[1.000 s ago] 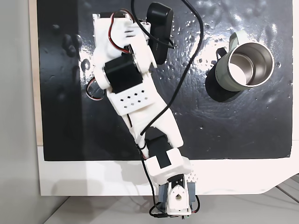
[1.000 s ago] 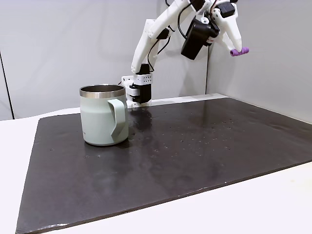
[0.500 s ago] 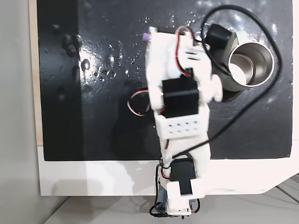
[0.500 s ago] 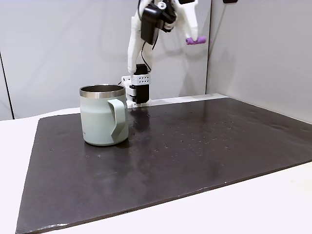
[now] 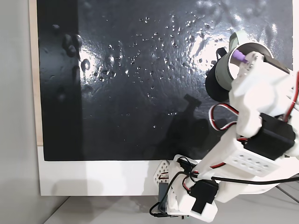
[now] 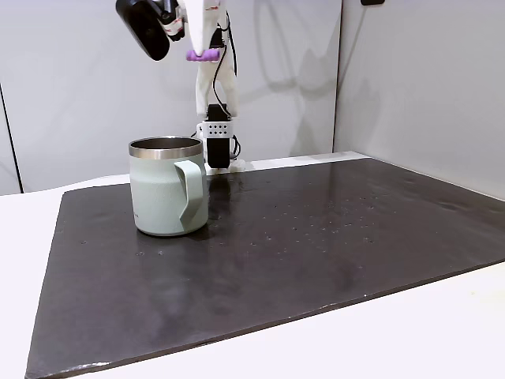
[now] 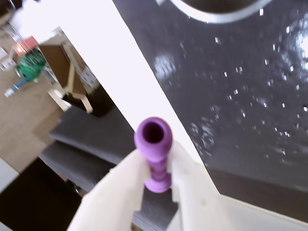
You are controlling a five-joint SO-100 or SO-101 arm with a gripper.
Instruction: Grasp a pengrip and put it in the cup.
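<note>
My gripper (image 6: 202, 52) is shut on the small light-purple pengrip (image 6: 203, 55), held high in the air above and a little behind the cup (image 6: 167, 197). From above, the pengrip (image 5: 240, 58) shows over the cup's steel opening, and the white arm covers much of the cup (image 5: 223, 74). In the wrist view the pengrip (image 7: 154, 154) stands pinched between the two white fingers (image 7: 122, 187), its hollow end toward the camera; the cup's rim (image 7: 216, 15) peeks in at the top edge. The pale grey-green cup stands upright on the black mat, handle facing the low fixed view.
A glossy black mat (image 6: 316, 245) covers the white table (image 6: 410, 339). The arm's base (image 6: 216, 146) stands at the mat's far edge behind the cup. Grey wall panels close the back. Room furniture (image 7: 72, 91) lies beyond the table edge in the wrist view.
The arm has swung across the mat from the side away from the cup to above the cup, carrying the pengrip high all the way.
</note>
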